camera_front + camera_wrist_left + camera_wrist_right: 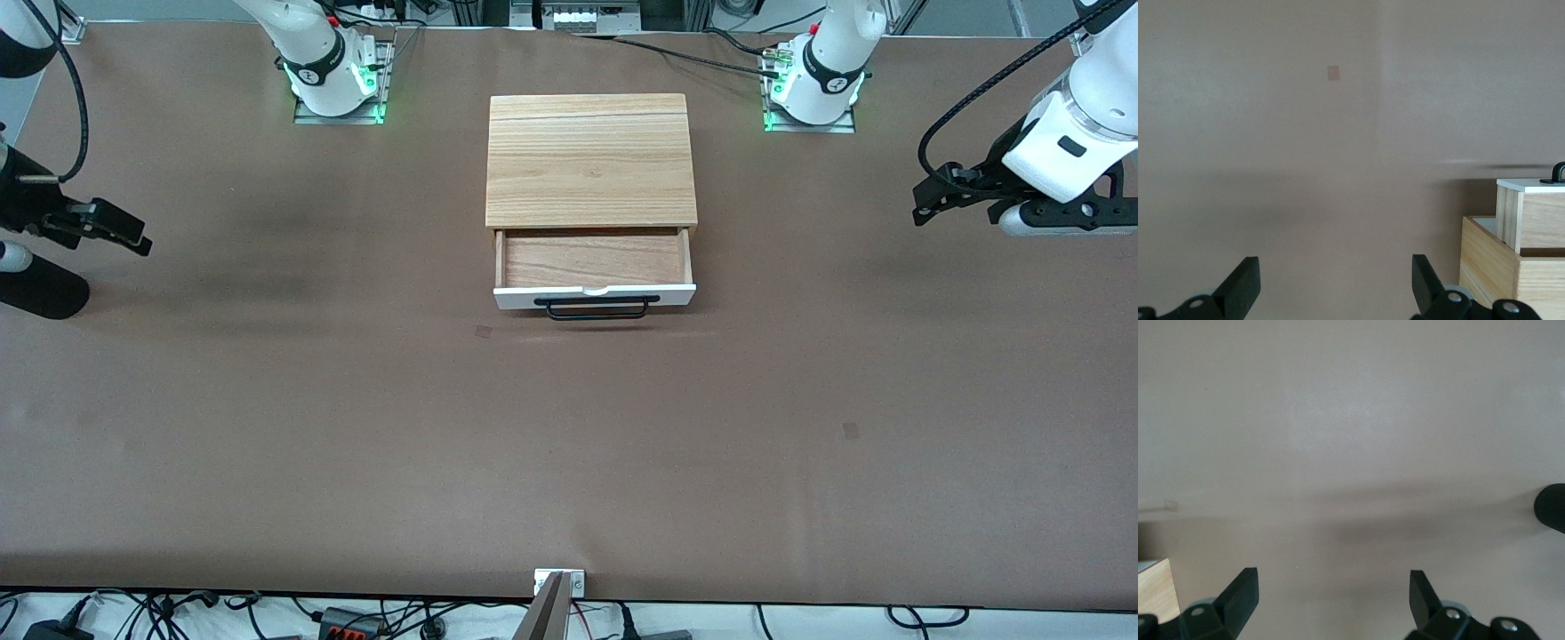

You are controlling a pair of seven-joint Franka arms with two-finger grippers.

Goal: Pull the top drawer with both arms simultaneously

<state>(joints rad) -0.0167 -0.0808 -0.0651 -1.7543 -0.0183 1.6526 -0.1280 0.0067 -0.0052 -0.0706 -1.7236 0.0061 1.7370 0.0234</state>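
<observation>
A: Where is the top drawer (594,260) sitting, and how far is the task getting on?

B: It is standing pulled out of the wooden cabinet (590,160) at mid-bench (356,427), front panel and black handle (597,308) facing the front camera. The pull is looking done.

A: And the claws?

B: The left claw (1331,280) and the right claw (1331,597) are both gaping wide, gripping nothing, hanging over bare bench toward their own ends, well apart from the drawer.
</observation>
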